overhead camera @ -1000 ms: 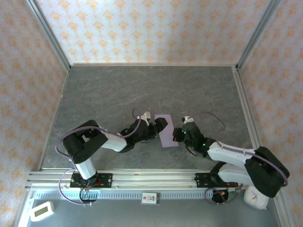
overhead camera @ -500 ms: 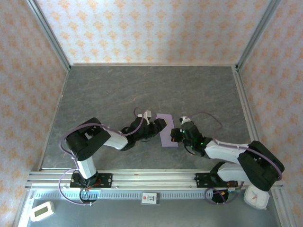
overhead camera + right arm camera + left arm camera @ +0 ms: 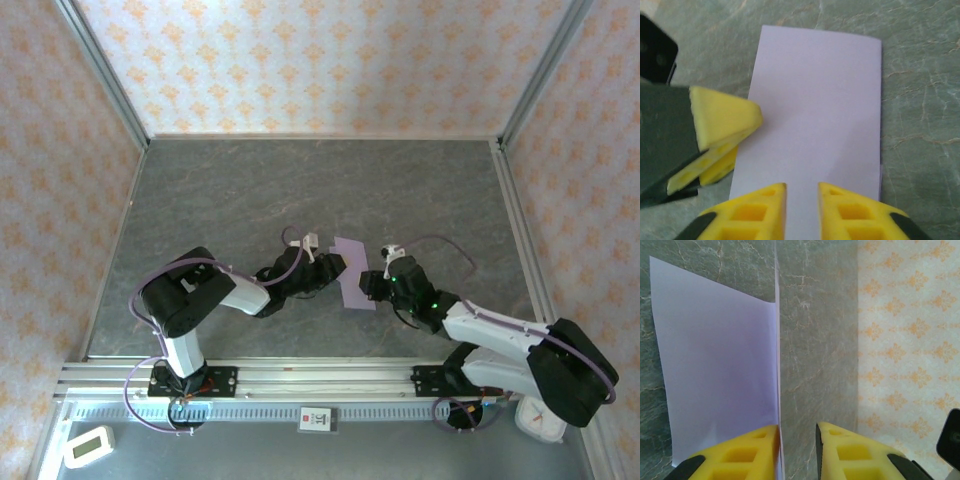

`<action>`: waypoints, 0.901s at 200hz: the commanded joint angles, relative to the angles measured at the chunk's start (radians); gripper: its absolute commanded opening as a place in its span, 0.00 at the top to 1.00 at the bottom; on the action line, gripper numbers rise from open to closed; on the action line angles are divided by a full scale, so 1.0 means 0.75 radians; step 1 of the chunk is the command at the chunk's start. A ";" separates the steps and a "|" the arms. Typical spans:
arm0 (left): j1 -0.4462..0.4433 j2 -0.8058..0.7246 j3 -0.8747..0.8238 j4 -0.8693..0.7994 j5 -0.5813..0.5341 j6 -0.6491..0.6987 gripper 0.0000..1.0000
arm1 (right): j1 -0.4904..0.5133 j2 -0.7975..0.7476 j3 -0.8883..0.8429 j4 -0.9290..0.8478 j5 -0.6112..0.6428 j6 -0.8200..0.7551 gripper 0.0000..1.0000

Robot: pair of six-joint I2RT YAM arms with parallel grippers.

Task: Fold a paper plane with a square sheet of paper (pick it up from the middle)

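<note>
The square sheet of paper [image 3: 354, 262] lies folded in half as a pale lilac rectangle [image 3: 815, 100] on the grey table, between the two arms. My left gripper [image 3: 336, 266] is at its left long edge. In the left wrist view that thin edge [image 3: 776, 340] runs between the jaws, right against one yellow finger [image 3: 760, 445], and a gap shows to the other finger; left gripper [image 3: 797, 440] is open. My right gripper [image 3: 369, 286] hovers over the paper's near end, and in its wrist view the right gripper [image 3: 802, 200] is open with a narrow gap. The left gripper's yellow fingertips [image 3: 725, 122] touch the paper's left side.
Patterned walls [image 3: 300, 60] and metal posts close in the grey table [image 3: 250, 190] on three sides. An aluminium rail [image 3: 320, 378] runs along the near edge. A small white timer [image 3: 88, 446] sits at the bottom left, and a white object [image 3: 540, 420] at the bottom right.
The left gripper's jaws have narrowed at the paper's edge. The right gripper has gone from shut to open and shifted slightly. The paper has stayed in place.
</note>
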 commanded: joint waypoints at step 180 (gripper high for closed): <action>0.029 0.018 0.000 0.012 0.038 0.026 0.84 | 0.520 0.181 0.257 -0.456 0.521 -0.062 0.35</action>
